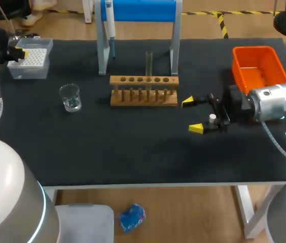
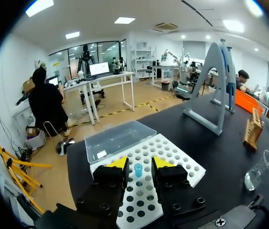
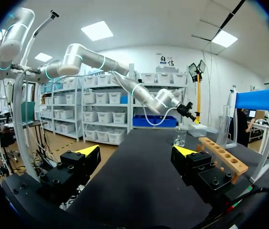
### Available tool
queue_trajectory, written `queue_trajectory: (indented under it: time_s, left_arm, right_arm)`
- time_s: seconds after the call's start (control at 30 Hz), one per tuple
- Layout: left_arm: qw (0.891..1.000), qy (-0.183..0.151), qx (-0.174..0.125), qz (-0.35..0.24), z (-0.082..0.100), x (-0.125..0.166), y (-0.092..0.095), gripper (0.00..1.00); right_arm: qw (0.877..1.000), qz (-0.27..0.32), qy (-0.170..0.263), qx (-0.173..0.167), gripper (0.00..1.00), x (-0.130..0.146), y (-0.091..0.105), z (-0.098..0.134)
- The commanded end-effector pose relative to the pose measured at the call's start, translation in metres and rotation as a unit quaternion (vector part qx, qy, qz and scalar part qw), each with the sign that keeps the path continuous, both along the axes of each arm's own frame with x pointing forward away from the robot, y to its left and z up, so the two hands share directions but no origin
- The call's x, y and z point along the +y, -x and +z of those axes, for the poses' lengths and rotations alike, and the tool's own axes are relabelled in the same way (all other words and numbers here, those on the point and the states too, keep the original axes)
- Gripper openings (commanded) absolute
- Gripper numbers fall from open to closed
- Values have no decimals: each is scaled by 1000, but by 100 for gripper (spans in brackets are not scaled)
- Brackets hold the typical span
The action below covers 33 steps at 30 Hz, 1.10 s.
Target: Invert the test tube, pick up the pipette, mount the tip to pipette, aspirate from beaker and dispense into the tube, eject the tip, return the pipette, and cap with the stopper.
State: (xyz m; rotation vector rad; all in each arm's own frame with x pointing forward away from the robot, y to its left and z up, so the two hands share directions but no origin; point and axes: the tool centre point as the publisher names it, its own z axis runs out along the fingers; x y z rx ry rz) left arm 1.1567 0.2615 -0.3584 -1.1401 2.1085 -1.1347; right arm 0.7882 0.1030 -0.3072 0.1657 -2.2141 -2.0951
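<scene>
My left gripper [image 1: 17, 53] hovers over the white tip box [image 1: 30, 63] at the table's far left corner. In the left wrist view its gripper [image 2: 139, 164] is open, with a single blue tip [image 2: 138, 169] standing in the box between the fingers, small gaps on both sides. The pipette [image 1: 110, 30] hangs on the blue stand [image 1: 138, 10]. A clear test tube [image 1: 148, 63] stands upright in the wooden rack [image 1: 143, 91]. The beaker [image 1: 70, 97] sits left of the rack. My right gripper [image 1: 193, 115] lies wide open and empty, right of the rack.
An orange bin [image 1: 259, 68] stands at the far right, behind my right arm. The tip box's clear lid [image 2: 118, 138] lies open beyond the box. A small white piece [image 1: 212, 119] shows at the right gripper's base; I cannot tell what it is.
</scene>
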Motion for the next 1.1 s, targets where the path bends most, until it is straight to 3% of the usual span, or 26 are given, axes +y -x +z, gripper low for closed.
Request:
queue_trajectory:
  time_s: [0.03, 0.6, 0.73, 1.1]
  left_arm:
    - [1000, -1, 3, 1, -2, 0, -3, 25]
    - [1000, -8, 7, 1, -5, 0, -1, 23]
    - [1000, -9, 7, 2, -5, 0, -1, 10]
    - [1000, -8, 8, 3, -6, 0, 0, 0]
  right_arm:
    - [1000, -1, 0, 0, 100, 0, 1, 0]
    - [1000, -1, 0, 0, 100, 0, 1, 0]
    - [1000, -1, 0, 0, 100, 0, 1, 0]
    - [1000, -1, 0, 0, 100, 0, 1, 0]
